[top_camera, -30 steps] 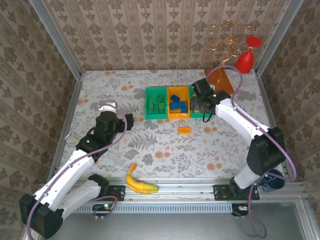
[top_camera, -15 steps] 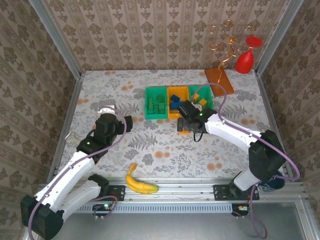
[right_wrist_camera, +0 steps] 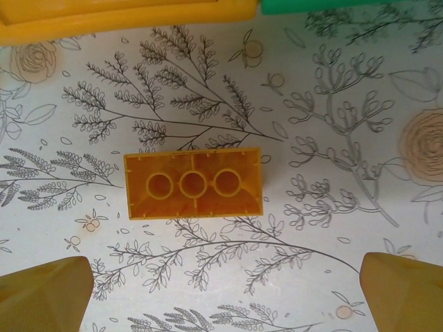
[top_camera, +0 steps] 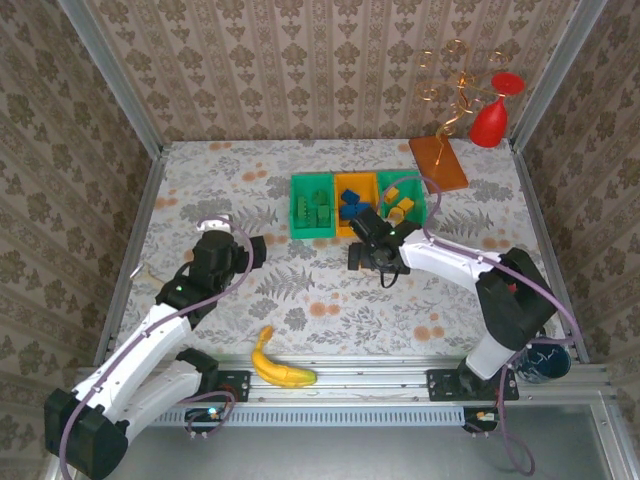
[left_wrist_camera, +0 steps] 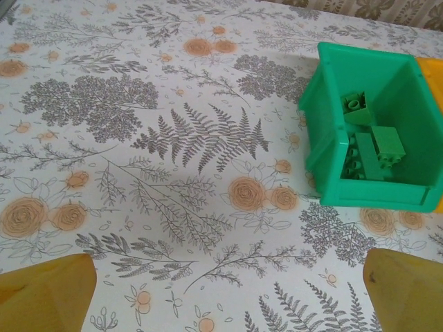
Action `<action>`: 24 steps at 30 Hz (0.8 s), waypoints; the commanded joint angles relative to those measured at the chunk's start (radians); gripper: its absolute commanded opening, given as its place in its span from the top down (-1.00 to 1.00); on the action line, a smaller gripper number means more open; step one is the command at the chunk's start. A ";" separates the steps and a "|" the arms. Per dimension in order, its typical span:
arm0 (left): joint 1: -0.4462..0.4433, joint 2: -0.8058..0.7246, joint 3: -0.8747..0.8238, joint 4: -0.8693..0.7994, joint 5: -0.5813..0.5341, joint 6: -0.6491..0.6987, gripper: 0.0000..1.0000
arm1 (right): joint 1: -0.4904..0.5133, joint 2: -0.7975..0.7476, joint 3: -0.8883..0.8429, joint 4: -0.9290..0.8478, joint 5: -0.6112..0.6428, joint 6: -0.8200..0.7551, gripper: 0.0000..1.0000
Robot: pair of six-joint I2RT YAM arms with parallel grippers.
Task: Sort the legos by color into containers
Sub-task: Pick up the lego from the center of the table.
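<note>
Right gripper (right_wrist_camera: 221,297): jaws spread wide, pointing down, holding nothing.
Orange lego (right_wrist_camera: 193,183): upside down on the table (right_wrist_camera: 332,90), between the two fingers and touching neither, just in front of the orange bin (top_camera: 357,178).
Left gripper (left_wrist_camera: 225,297): wide apart, empty, near the left green bin (left_wrist_camera: 325,117).
Left green bin: holds green legos (left_wrist_camera: 367,138).
Orange bin: holds blue legos (top_camera: 352,207).
Right green bin (top_camera: 403,174): holds orange bricks (top_camera: 398,206).

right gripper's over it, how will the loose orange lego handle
The orange lego looks like rigid hollow plastic, so probably light and stiff. Lying flat, open underside up, it shouldn't roll. Its smooth sides may slip when squeezed.
</note>
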 commanded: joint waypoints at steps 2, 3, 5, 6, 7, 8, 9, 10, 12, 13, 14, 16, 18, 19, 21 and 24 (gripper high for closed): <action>0.014 -0.007 0.000 0.021 0.013 -0.024 -1.00 | -0.004 0.049 0.026 0.036 -0.031 -0.017 -1.00; 0.014 -0.006 -0.001 0.021 0.013 -0.025 -1.00 | -0.004 0.060 0.035 0.036 -0.033 -0.020 -1.00; 0.016 -0.005 -0.005 0.027 0.013 -0.030 -1.00 | -0.004 0.079 0.051 0.036 -0.033 -0.026 -1.00; 0.017 -0.004 -0.006 0.030 0.015 -0.032 -1.00 | -0.004 0.089 0.058 0.039 -0.034 -0.031 -1.00; 0.017 -0.002 -0.008 0.031 0.016 -0.034 -1.00 | -0.004 0.098 0.063 0.042 -0.035 -0.033 -1.00; 0.017 -0.001 -0.008 0.033 0.017 -0.035 -1.00 | -0.004 0.105 0.068 0.042 -0.036 -0.038 -1.00; 0.018 0.001 -0.010 0.036 0.019 -0.037 -1.00 | -0.004 0.113 0.077 0.042 -0.035 -0.043 -1.00; 0.019 0.002 -0.010 0.037 0.019 -0.036 -1.00 | -0.004 0.123 0.085 0.038 -0.033 -0.047 -1.00; 0.020 0.004 -0.012 0.040 0.021 -0.037 -1.00 | -0.005 0.141 0.101 0.031 -0.025 -0.055 -1.00; 0.020 0.004 -0.014 0.041 0.022 -0.038 -1.00 | -0.005 0.151 0.112 0.024 -0.016 -0.057 -1.00; 0.021 0.006 -0.015 0.043 0.022 -0.039 -1.00 | -0.005 0.160 0.120 0.016 -0.005 -0.061 -1.00; 0.022 0.006 -0.019 0.047 0.026 -0.042 -1.00 | -0.007 0.177 0.138 -0.004 0.019 -0.068 -1.00; 0.025 0.007 -0.020 0.048 0.029 -0.041 -1.00 | -0.012 0.190 0.145 -0.007 0.026 -0.075 -1.00; 0.025 0.007 -0.019 0.048 0.030 -0.040 -1.00 | -0.017 0.194 0.148 -0.008 0.028 -0.077 -1.00; 0.026 0.009 -0.019 0.048 0.031 -0.040 -1.00 | -0.026 0.201 0.148 -0.011 0.031 -0.078 -0.98; 0.029 0.009 -0.020 0.052 0.032 -0.041 -1.00 | -0.038 0.201 0.135 -0.006 0.031 -0.074 -0.95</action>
